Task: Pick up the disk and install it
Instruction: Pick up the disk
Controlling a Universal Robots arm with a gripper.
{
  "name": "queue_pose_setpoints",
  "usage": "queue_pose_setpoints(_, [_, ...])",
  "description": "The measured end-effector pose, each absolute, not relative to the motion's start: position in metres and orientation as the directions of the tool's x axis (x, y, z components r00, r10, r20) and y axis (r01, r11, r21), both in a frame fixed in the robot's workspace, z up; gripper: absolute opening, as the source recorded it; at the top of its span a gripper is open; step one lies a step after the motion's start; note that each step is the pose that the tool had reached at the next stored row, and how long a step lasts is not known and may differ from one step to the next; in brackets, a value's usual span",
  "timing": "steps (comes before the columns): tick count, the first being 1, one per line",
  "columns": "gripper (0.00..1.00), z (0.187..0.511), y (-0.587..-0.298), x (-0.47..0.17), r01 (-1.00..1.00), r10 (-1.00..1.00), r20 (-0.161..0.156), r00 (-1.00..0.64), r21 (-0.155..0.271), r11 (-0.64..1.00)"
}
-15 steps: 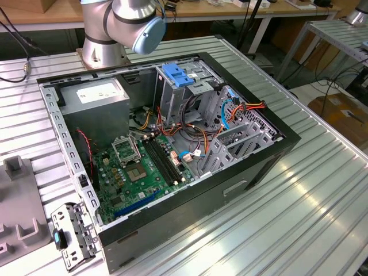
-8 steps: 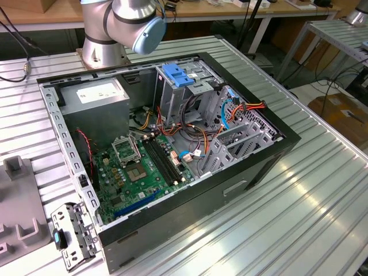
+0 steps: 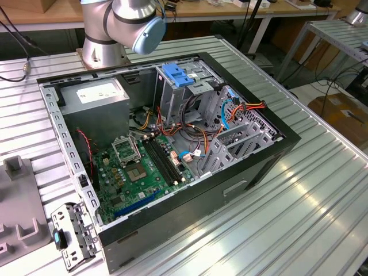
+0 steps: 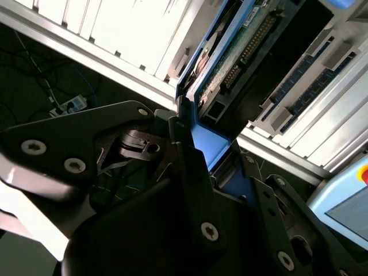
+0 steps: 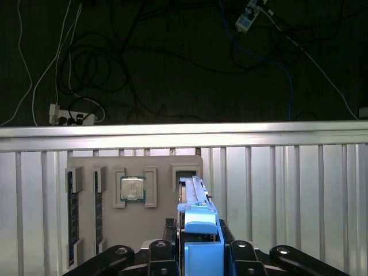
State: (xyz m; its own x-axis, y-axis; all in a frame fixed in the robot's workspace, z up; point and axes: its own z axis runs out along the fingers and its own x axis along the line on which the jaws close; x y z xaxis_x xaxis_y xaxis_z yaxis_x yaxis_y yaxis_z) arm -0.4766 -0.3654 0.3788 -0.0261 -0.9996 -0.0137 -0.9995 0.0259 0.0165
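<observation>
Grip is on the blue carrier: in the first wrist view the gripper (image 5: 201,247) is clenched on the disk (image 5: 194,198), jaws pressing one end of its blue rail from either side, so the drive stands edge-on and juts straight out from them. Holding it by the plastic frame looks meant to spare the green circuit board (image 4: 246,47), which lies bare in the second wrist view. The disk's far end lines up with a slot of the grey tray (image 5: 164,172), beside the pocket holding a processor chip (image 5: 132,188); whether it touches that slot I cannot tell. In the exterior view the computer case (image 3: 241,181) lies open across the middle of the frame on the ribbed metal table (image 3: 310,213). Its drive cage (image 3: 172,100) stands at upper centre, apparently so a drive can enter from above, and the arm (image 3: 123,23) rises at upper left.
</observation>
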Motion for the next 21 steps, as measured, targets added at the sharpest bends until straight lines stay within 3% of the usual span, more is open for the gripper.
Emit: queue_pose_setpoints(21, [0.37,0.3892,-0.3654,-0.4766,-1.0,-1.0,-0.014,-0.026,0.017,0.026])
